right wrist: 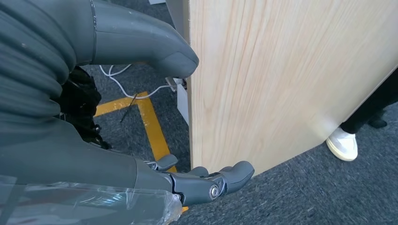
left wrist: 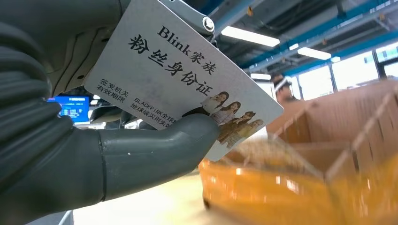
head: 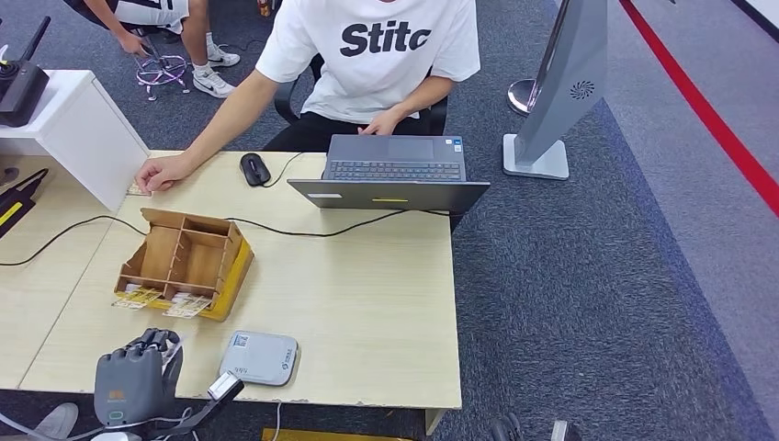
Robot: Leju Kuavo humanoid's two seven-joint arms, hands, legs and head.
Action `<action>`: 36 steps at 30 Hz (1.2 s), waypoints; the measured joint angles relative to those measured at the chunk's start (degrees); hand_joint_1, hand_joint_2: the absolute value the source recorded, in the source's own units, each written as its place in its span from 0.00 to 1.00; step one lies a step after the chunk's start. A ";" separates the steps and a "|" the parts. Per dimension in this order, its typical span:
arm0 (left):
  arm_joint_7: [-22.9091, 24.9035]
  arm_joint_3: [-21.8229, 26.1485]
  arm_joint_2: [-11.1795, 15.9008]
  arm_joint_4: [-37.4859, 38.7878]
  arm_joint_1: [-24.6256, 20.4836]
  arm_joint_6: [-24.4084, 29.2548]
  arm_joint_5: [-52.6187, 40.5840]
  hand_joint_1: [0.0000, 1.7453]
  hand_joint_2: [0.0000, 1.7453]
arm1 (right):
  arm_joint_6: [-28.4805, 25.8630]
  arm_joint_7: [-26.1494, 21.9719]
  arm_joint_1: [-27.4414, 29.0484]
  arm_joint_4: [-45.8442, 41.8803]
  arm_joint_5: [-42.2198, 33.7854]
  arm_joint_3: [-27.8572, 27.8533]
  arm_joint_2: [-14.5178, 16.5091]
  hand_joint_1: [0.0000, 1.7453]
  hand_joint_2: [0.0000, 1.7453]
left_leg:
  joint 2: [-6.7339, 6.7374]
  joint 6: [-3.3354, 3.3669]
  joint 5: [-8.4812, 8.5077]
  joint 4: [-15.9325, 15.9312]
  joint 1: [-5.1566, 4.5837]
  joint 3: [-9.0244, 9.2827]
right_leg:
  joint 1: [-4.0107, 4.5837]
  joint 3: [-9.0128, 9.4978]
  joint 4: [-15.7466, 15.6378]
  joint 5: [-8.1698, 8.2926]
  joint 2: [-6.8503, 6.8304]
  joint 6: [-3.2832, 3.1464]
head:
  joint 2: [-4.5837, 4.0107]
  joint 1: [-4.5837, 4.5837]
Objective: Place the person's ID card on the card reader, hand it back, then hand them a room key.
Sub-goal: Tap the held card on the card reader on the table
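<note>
A: Why is the wooden desk point(head: 367, 303) laid out as it is?

B: The card reader point(head: 258, 357) is set at the lower centre edge, within reach of the left hand point(head: 136, 381). The wooden card organizer point(head: 184, 262), at centre left, is judged to hold the room keys.

A: And the ID card point(left wrist: 178, 75)?

B: It is pinched between thumb and fingers of the left hand, just left of the reader, presumably for laying on it.

A: What is hard to make out?

B: The right hand point(right wrist: 141, 140) is hung beside the desk's side panel, fingers apart, nothing held. The organizer's cards are too small to be read. The person's hand point(head: 163, 172), upper left, covers something indistinct.
</note>
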 joint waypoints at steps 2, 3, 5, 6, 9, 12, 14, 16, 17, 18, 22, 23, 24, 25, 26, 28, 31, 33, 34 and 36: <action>0.48 -0.17 -0.29 -1.42 0.04 -0.28 -0.34 1.00 1.00 | 0.08 0.06 -0.13 0.00 0.26 -0.10 0.06 0.00 1.00 | 0.00 0.00 0.00 0.00 0.00 0.01 | 0.00 0.00 0.00 0.00 0.00 0.00 | 0.00 0.00; 0.95 -0.38 -0.39 -1.88 0.02 -0.43 -0.81 1.00 1.00 | 0.10 0.11 -0.21 0.00 0.44 -0.13 0.10 0.00 1.00 | 0.00 0.00 0.00 0.00 0.00 0.01 | 0.00 0.00 0.00 0.00 0.00 0.00 | 0.00 -0.01; 2.54 -1.26 -0.36 -1.78 -0.28 -0.51 -2.50 1.00 1.00 | 0.09 0.27 -0.40 0.00 0.94 -0.14 0.19 0.00 1.00 | 0.00 0.01 0.01 0.01 0.00 0.02 | 0.00 -0.01 0.00 0.00 0.00 0.00 | 0.00 0.00; 3.65 -1.90 -0.31 -1.29 -0.69 -0.48 -3.49 1.00 1.00 | 0.07 0.47 -0.53 0.00 1.29 -0.14 0.25 0.00 1.00 | -0.01 0.01 0.01 0.01 0.00 0.02 | 0.00 -0.01 0.00 0.00 -0.01 0.00 | 0.00 0.00; 8.23 -4.57 0.26 2.12 -3.05 -0.35 -5.63 1.00 1.00 | -0.02 1.28 -1.14 0.00 2.44 -0.14 0.54 0.00 1.00 | -0.04 0.00 0.05 0.01 0.00 0.02 | 0.00 0.01 0.00 0.02 -0.07 0.00 | 0.00 0.00; 13.38 -8.27 1.66 6.54 -5.94 -0.34 -6.02 1.00 1.00 | -0.08 1.87 -1.78 0.00 3.15 -0.14 0.88 0.00 1.00 | -0.04 -0.02 0.08 0.01 0.01 0.02 | 0.00 0.01 0.01 0.05 -0.06 -0.01 | 0.00 0.01; 15.69 -10.71 2.78 9.12 -7.35 -0.40 -6.03 1.00 1.00 | -0.06 2.00 -2.01 0.00 3.36 -0.14 1.04 0.00 1.00 | -0.04 -0.02 0.09 0.01 0.01 0.03 | 0.00 0.01 0.01 0.06 -0.05 -0.02 | 0.00 0.00; 17.19 -12.75 3.93 11.33 -8.25 -0.54 -6.04 1.00 1.00 | 0.04 2.02 -2.12 0.00 3.58 -0.14 1.15 0.00 1.00 | -0.04 -0.02 0.08 0.01 0.01 0.02 | 0.00 0.01 0.02 0.05 -0.04 -0.01 | 0.00 -0.01; 17.80 -13.65 4.52 12.32 -8.55 -0.60 -6.04 1.00 1.00 | 0.11 2.02 -2.14 0.00 3.74 -0.14 1.19 0.00 1.00 | -0.04 -0.02 0.08 0.01 0.00 0.02 | 0.00 0.00 0.02 0.05 -0.03 -0.01 | 0.00 -0.01; 18.39 -14.57 5.10 13.33 -8.80 -0.66 -6.04 1.00 1.00 | 0.19 2.02 -2.17 0.00 3.89 -0.14 1.22 0.00 1.00 | -0.03 -0.02 0.08 0.01 0.00 0.02 | 0.00 0.00 0.02 0.04 -0.03 -0.02 | 0.00 0.00; 20.24 -18.00 7.21 17.06 -9.55 -0.75 -6.04 1.00 1.00 | 0.32 2.02 -2.28 0.00 4.32 -0.14 1.33 0.00 1.00 | -0.03 -0.02 0.07 0.01 0.00 0.01 | 0.00 -0.01 0.02 0.03 -0.02 -0.01 | 0.00 0.00; 20.71 -18.82 7.75 17.97 -9.76 -0.78 -6.04 1.00 1.00 | 0.33 2.02 -2.30 0.00 4.45 -0.14 1.34 0.00 1.00 | -0.03 -0.02 0.07 0.01 0.00 0.01 | 0.00 -0.01 0.02 0.02 -0.03 -0.01 | 0.00 0.00; 21.17 -19.69 8.26 18.78 -9.95 -0.84 -6.04 1.00 1.00 | 0.34 2.03 -2.32 0.00 4.56 -0.14 1.35 0.00 1.00 | -0.03 -0.02 0.07 0.01 0.00 0.01 | 0.00 -0.01 0.02 0.02 -0.03 -0.01 | 0.00 0.00; 21.57 -20.57 8.76 19.54 -10.10 -0.88 -6.04 1.00 1.00 | 0.35 2.03 -2.33 0.00 4.65 -0.14 1.36 0.00 1.00 | -0.03 -0.02 0.07 0.01 0.00 0.01 | 0.00 -0.01 0.02 0.02 -0.03 -0.01 | 0.00 0.00; 21.86 -21.36 9.23 20.18 -10.23 -0.92 -6.04 1.00 1.00 | 0.37 2.04 -2.33 0.00 4.72 -0.14 1.36 0.00 1.00 | -0.02 -0.02 0.07 0.01 0.00 0.01 | 0.00 -0.01 0.02 0.03 -0.03 -0.01 | 0.00 -0.01; 22.09 -22.52 9.90 21.12 -10.53 -0.95 -6.04 1.00 1.00 | 0.41 2.04 -2.33 0.00 4.79 -0.14 1.36 0.00 1.00 | -0.02 -0.02 0.08 0.01 0.00 0.01 | 0.00 -0.01 0.02 0.03 -0.03 -0.01 | 0.00 -0.01; 22.97 -24.15 10.63 22.08 -11.15 -0.73 -6.04 1.00 1.00 | 0.48 2.04 -2.33 0.00 4.88 -0.14 1.38 0.00 1.00 | -0.04 -0.02 0.08 0.01 0.00 0.02 | 0.00 0.01 0.02 0.03 -0.04 -0.01 | 0.00 0.00; 24.16 -25.95 11.15 22.47 -11.45 -0.32 -6.04 1.00 1.00 | 0.50 2.04 -2.33 0.00 4.93 -0.14 1.40 0.00 1.00 | -0.04 -0.02 0.08 0.01 0.00 0.02 | 0.00 0.01 0.02 0.04 -0.04 -0.01 | 0.00 -0.01; 24.53 -26.82 11.35 22.47 -11.52 -0.19 -6.04 1.00 1.00 | 0.50 2.03 -2.33 0.00 4.97 -0.14 1.42 0.00 1.00 | -0.04 -0.02 0.08 0.01 0.00 0.02 | 0.00 0.01 0.02 0.04 -0.04 -0.01 | 0.00 -0.01; 24.82 -28.27 11.62 22.05 -11.45 -0.16 -6.04 1.00 1.00 | 0.50 2.02 -2.33 0.00 5.06 -0.14 1.44 0.00 1.00 | -0.04 -0.02 0.08 0.01 0.00 0.02 | 0.00 0.01 0.02 0.04 -0.04 -0.01 | 0.00 -0.01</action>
